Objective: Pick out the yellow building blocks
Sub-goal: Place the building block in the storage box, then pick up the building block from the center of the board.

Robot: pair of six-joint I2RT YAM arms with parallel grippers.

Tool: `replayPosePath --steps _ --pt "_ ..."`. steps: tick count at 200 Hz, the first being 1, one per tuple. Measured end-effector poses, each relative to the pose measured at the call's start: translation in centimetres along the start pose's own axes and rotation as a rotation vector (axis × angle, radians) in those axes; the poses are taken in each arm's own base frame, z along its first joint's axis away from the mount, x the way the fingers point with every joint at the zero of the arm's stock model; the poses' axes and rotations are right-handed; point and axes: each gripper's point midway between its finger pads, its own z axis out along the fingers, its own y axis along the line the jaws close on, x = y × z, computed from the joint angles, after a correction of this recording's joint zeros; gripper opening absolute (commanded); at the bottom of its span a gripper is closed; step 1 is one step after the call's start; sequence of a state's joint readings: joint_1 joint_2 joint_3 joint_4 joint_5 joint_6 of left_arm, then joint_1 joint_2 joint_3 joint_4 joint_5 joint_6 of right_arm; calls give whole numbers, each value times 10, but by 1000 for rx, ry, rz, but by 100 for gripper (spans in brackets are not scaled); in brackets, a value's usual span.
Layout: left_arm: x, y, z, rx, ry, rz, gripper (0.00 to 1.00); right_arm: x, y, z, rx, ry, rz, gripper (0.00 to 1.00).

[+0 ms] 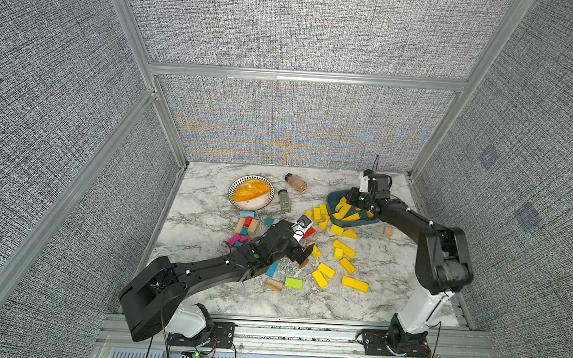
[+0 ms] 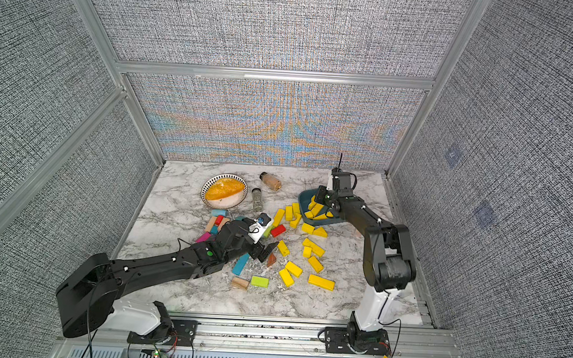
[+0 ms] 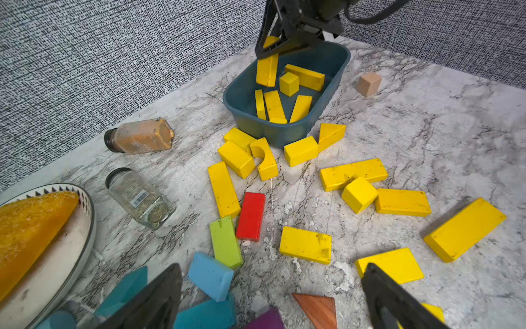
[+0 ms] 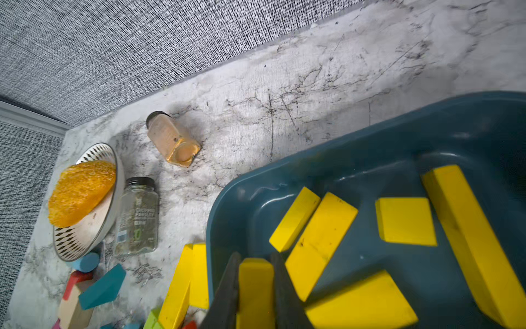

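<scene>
The yellow building blocks [image 1: 342, 250] are split between two places. A handful already lie inside the dark teal bin [image 3: 330, 61] at the far right of the marble table [image 1: 210, 196]: I count about five resting on its floor in the left wrist view, bars and one cube. The rest, about a dozen, are still scattered on the table in front of the bin and toward the near right, among them an arch [image 3: 266, 159], a wedge [image 3: 330, 135] and several long bars.

The right gripper [image 4: 256, 290] hangs over the near-left corner of the bin with its jaws clamped on a yellow bar [image 3: 267, 69], which dangles upright above the blocks inside. I'd judge it is about to be dropped in.

The left gripper [image 3: 270, 296] sits low over the middle of the table with its jaws spread wide and nothing between them; a yellow bar [image 3: 306, 245] lies just ahead of it.

So the job looks perhaps a quarter done, and most of the sorting remains.

Mixed in near the left gripper are colours to leave alone: a red block [image 3: 251, 216], a lime-green block [image 3: 225, 240], light blue, teal and purple ones, and a brown triangle [image 3: 317, 309]. A tan cube [image 3: 368, 84] sits alone right of the bin. Further left lie two spice jars [image 1: 285, 201] on their sides and a patterned bowl [image 1: 234, 187] holding something orange.
</scene>
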State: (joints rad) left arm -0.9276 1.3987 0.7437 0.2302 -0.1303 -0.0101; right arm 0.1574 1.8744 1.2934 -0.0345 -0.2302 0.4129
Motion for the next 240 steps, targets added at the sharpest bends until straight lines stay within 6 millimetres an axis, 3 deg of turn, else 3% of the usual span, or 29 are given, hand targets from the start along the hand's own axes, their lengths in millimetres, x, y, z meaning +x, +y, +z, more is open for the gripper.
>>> replayPosePath --steps 44,90,127,142,167,199,220,240 --pt "21 9 -1 -43 24 -77 100 5 0 43 -19 70 -27 0" --pt "18 16 -3 -81 9 -131 100 29 -5 57 -12 129 -22 19" --pt "5 25 -8 -121 -19 -148 100 29 -4 58 -15 134 -22 37" --pt "5 26 -11 -124 -16 -148 100 23 -1 53 -18 122 -24 43" --pt "-2 26 -15 -122 -7 -146 100 6 7 36 -27 83 -44 44" --pt "-21 23 -25 -91 -6 -157 100 -14 28 -8 -16 -4 -118 44" --pt "-24 24 -34 -92 -4 -183 99 6 50 -35 -13 -10 -203 44" --pt "-17 27 -42 -107 0 -232 98 57 60 -57 15 49 -291 44"
